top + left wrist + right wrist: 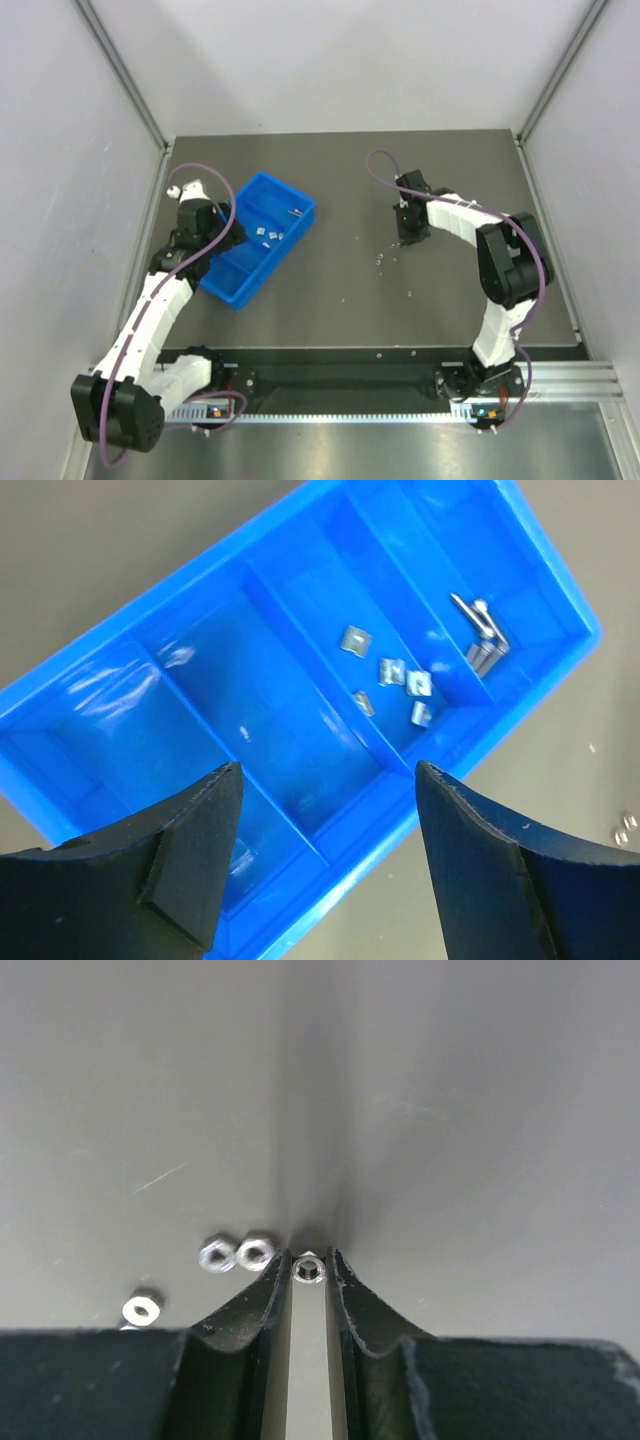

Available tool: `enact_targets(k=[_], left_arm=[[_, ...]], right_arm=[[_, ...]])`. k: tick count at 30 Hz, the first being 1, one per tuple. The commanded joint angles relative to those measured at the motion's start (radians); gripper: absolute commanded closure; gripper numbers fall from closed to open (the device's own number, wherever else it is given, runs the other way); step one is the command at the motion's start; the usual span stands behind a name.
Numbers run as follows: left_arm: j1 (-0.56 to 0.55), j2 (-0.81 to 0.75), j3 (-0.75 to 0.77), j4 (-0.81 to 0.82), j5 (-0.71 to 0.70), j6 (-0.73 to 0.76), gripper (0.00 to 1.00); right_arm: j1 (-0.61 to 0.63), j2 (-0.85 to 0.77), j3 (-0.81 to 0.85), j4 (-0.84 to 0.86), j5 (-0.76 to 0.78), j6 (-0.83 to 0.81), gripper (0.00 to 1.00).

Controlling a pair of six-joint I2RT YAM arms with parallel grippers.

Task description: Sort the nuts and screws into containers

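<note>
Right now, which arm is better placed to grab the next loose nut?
Right. The right gripper pinches a nut on the table, other nuts beside it; the left gripper hangs open over the blue tray.

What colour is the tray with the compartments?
Bright blue; the left wrist view shows the tray best.

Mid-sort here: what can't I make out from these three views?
Right wrist view: right gripper flanks a nut; pinched or not, unclear.
Top view: its fingertips hidden under the wrist; loose nuts mere specks, uncountable.
Left wrist view: left gripper fingers cover the near end of the blue tray.
</note>
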Motion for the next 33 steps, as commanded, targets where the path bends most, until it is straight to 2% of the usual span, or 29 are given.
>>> enact_targets(k=[1, 3, 4, 8, 13, 16, 23, 29, 33], left_arm=[[-0.002, 0.013, 0.004, -0.007, -0.099, -0.058, 0.25], [-0.001, 0.022, 0.035, -0.059, -0.170, -0.130, 0.24], [0.005, 0.036, 0.049, -0.091, -0.257, -0.157, 0.22], [0.039, 0.053, 0.098, -0.261, -0.373, -0.223, 0.21], [0.108, 0.027, 0.102, -0.328, -0.414, -0.303, 0.19], [0.133, 0.001, 0.087, -0.337, -0.419, -0.291, 0.19], [0.142, -0.067, 0.070, -0.287, -0.443, -0.139, 0.19], [0.142, -0.121, 0.067, -0.263, -0.462, -0.088, 0.19], [0.140, -0.147, 0.064, -0.285, -0.450, -0.083, 0.18]], right_arm=[[0.055, -0.041, 0.140, -0.093, -0.015, 0.016, 1.00], [0.087, -0.035, 0.234, -0.153, -0.017, 0.012, 1.00], [0.133, -0.026, 0.346, -0.173, -0.014, 0.005, 1.00], [0.268, 0.069, 0.622, -0.218, -0.042, -0.001, 1.00], [0.441, 0.284, 0.939, -0.221, -0.138, 0.001, 1.00], [0.500, 0.378, 1.044, -0.192, -0.201, 0.010, 1.00], [0.587, 0.467, 1.058, 0.015, -0.349, -0.022, 0.99], [0.629, 0.543, 1.087, 0.019, -0.322, -0.050, 0.97], [0.635, 0.563, 1.088, 0.017, -0.294, -0.081, 0.84]])
